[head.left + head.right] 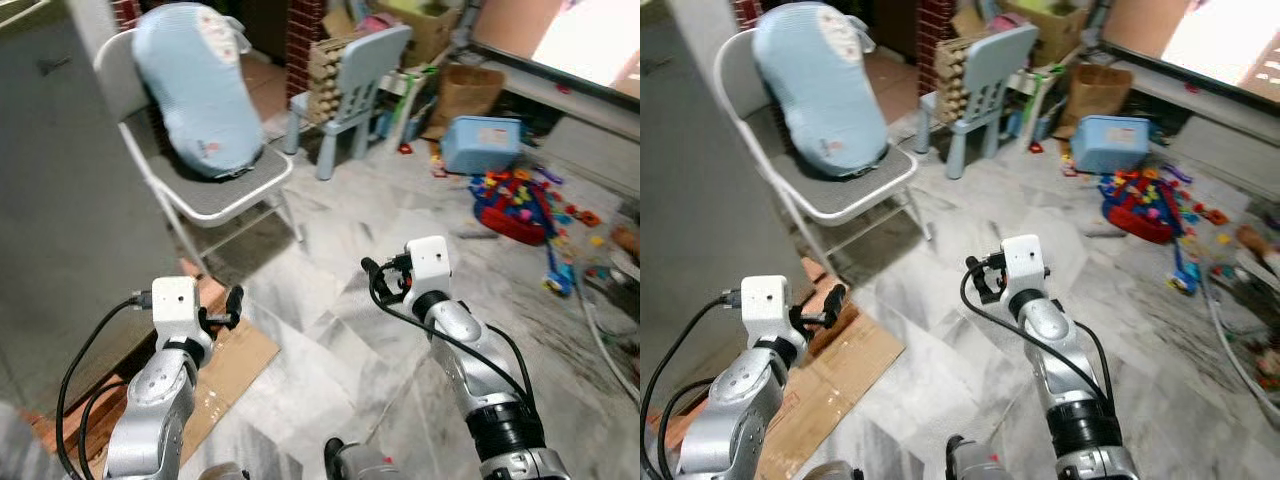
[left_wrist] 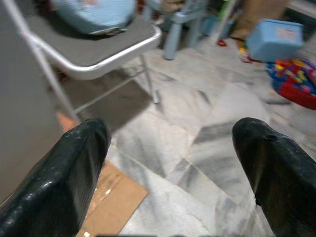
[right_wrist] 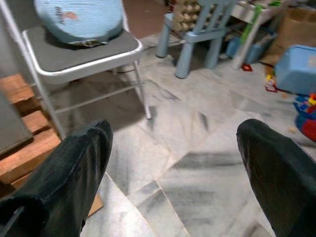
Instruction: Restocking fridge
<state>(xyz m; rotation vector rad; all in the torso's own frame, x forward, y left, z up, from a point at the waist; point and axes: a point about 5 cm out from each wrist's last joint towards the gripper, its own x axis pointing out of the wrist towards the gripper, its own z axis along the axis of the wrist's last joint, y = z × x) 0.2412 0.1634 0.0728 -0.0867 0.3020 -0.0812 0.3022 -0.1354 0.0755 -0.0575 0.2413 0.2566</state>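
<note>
You look to be at the very start: left gripper (image 2: 168, 163) and right gripper (image 3: 173, 163) both carry nothing, fingers spread, near the folding chair (image 1: 215, 195), no groceries gathered yet.

Both silver arms reach forward and down from the body, bent at the elbow, with black cables looping beside each forearm. The left gripper (image 2: 170, 163) is held out low ahead of its white wrist block, its two black fingers (image 2: 59, 177) spread wide apart with nothing between them. The right gripper (image 3: 173, 168) sits a little higher and further forward than the left one, and its fingers (image 3: 276, 173) are likewise spread wide and hold nothing.
</note>
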